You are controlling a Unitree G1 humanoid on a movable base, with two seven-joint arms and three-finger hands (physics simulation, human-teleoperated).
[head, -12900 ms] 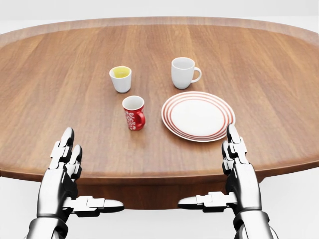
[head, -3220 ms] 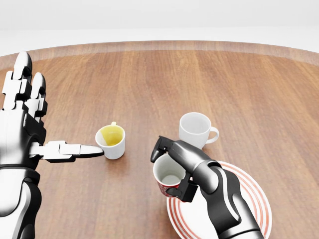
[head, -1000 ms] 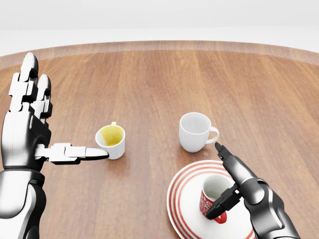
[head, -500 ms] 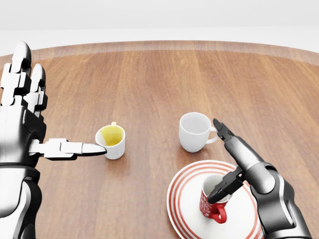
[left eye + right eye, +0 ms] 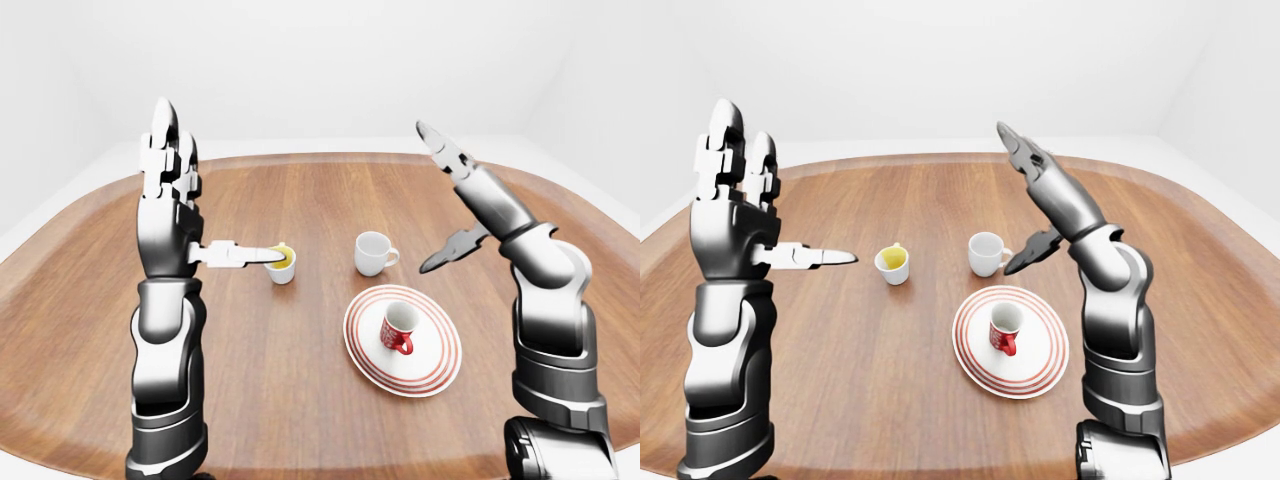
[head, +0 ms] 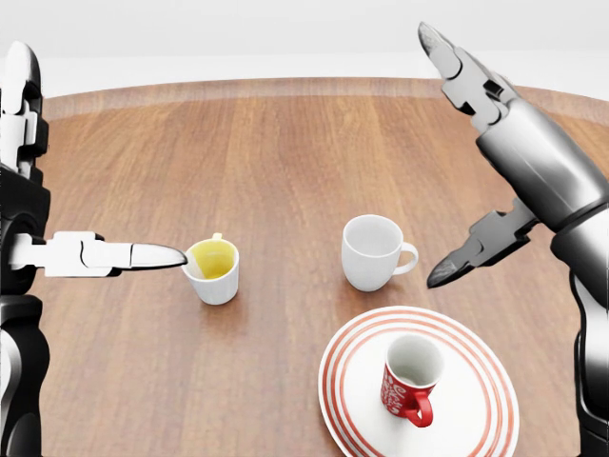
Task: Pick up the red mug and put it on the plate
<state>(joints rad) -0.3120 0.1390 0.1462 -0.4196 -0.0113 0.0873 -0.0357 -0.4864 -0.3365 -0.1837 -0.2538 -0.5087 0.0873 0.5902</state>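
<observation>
Stood upright on the plate (image 6: 476, 419), the red mug (image 6: 409, 376), handle toward the near table edge, a little left of the plate's middle, nothing touching it. Sat near the table's (image 6: 285, 152) near edge, the striped plate. Just beyond its far rim, apart from it, a white mug (image 6: 371, 250), handle pointing right. Left of that, well apart, a white cup (image 6: 215, 269) with yellow inside. Hung well above the table, the thumb of the left hand (image 5: 740, 225), fingers spread and upright, holding nothing. Hung high over the plate's right side, the right hand (image 6: 485, 162), fingers splayed wide apart, empty, clear of every cup. Half a second ago had its thumb at the red mug's rim; since lifted up and away, mug left unmoved on the plate.
</observation>
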